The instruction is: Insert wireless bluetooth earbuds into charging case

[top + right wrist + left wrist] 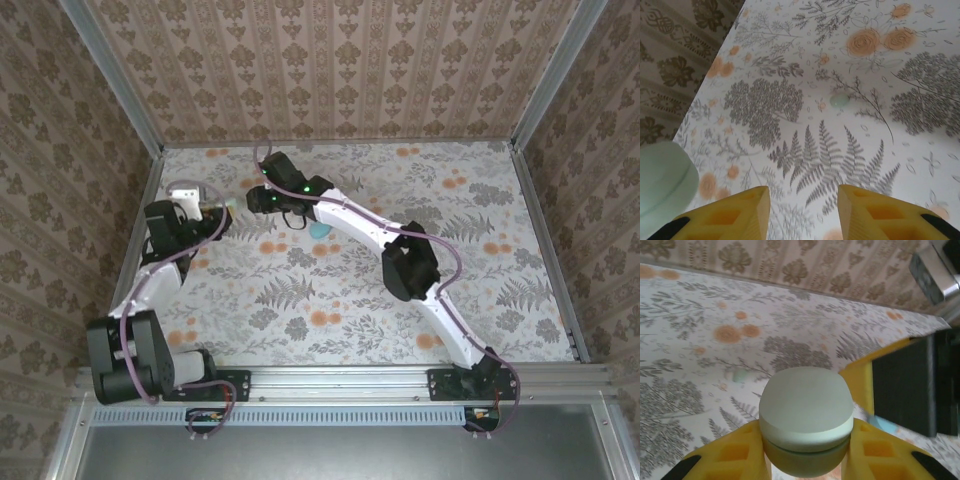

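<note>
The charging case (pixel 804 412) is a pale oval pebble, lid down with a seam showing, and my left gripper (pixel 805 452) is shut on it between the yellow fingers (pixel 732 455), held above the table at the left (pixel 229 205). My right gripper (pixel 804 210) is open and empty just right of the case (pixel 662 182); its yellow finger (pixel 860 382) stands close beside the case. One small pale earbud (pixel 840 100) lies on the cloth ahead of the right gripper (pixel 256 198). A larger teal object (pixel 320 230) lies by the right arm's forearm.
A floral cloth (pixel 400 300) covers the table, with patterned walls (pixel 330 70) on three sides and a metal frame rail (pixel 150 210) along the left edge. The right arm (pixel 410 260) stretches diagonally across the middle.
</note>
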Motion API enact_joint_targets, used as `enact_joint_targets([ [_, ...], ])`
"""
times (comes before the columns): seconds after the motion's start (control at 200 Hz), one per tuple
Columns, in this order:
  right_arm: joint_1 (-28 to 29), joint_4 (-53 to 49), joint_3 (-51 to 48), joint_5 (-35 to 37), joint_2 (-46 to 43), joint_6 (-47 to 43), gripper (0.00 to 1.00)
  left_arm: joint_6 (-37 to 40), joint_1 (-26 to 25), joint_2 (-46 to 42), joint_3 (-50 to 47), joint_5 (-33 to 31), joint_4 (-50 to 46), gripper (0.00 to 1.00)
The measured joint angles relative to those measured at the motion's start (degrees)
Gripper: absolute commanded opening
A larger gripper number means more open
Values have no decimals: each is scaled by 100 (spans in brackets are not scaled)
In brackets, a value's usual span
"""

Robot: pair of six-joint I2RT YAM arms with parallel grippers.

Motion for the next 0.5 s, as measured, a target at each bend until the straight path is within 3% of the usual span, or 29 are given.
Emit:
enact_joint_targets([
  [0.31, -302, -35, 133, -144, 323, 170, 41, -380, -219, 1659, 1023, -708, 55, 0],
  [0.5, -461, 343, -1447, -164, -376, 225, 41, -568, -542, 2465, 1707, -1106, -136, 0],
])
